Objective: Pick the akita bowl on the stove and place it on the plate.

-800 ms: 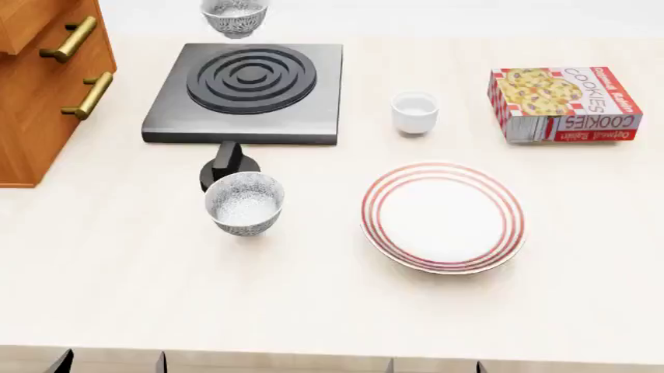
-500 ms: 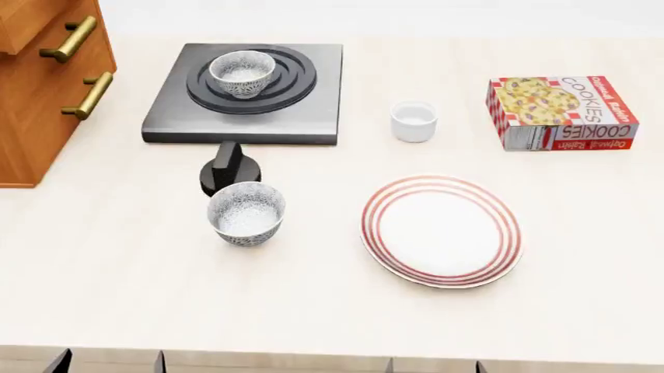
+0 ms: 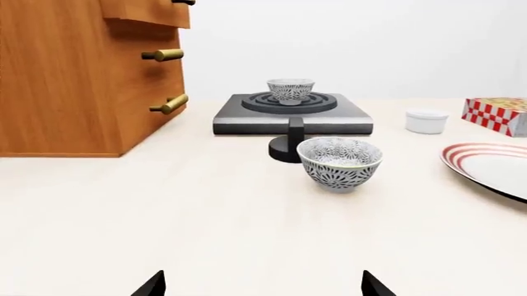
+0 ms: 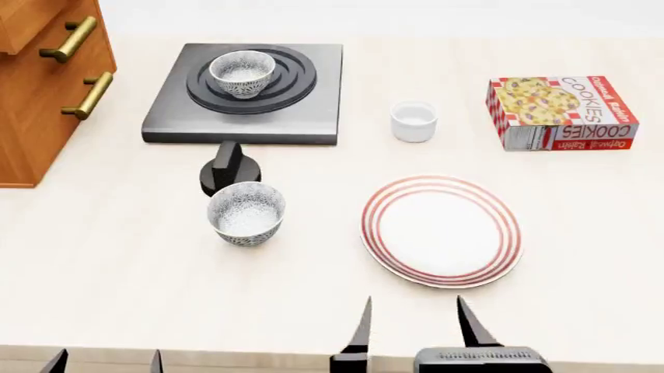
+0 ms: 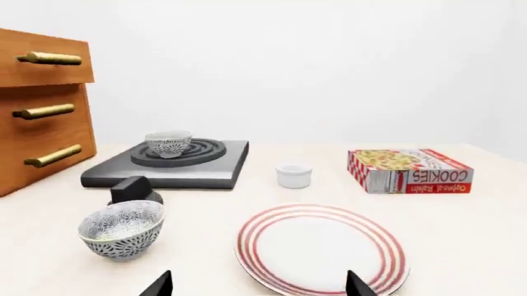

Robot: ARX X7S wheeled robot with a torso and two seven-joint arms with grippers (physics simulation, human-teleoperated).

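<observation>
The akita bowl (image 4: 242,74) (image 3: 290,90) (image 5: 168,143), small and speckled, stands upright on the burner rings of the dark grey stove (image 4: 311,109) (image 3: 247,126) (image 5: 214,169) at the back left. The red-ringed white plate (image 4: 441,231) (image 3: 494,169) (image 5: 321,246) lies nearer, to the right. My right gripper (image 4: 413,303) (image 5: 258,275) is open just in front of the plate's near rim, holding nothing. My left gripper (image 4: 108,357) (image 3: 263,277) is open at the table's front edge, far from the stove. Only the fingertips of each show.
A second speckled bowl (image 4: 246,212) (image 3: 339,161) (image 5: 122,229) stands in front of the stove's black knob (image 4: 228,167). A small white cup (image 4: 413,120) and a cookie box (image 4: 560,113) sit at the back right. A wooden drawer cabinet (image 4: 42,85) stands at the left.
The speckled bowl first seen behind the stove now sits on the burner. The plate and cookie box shifted slightly. My right gripper's fingers have come into the head view at the bottom.
</observation>
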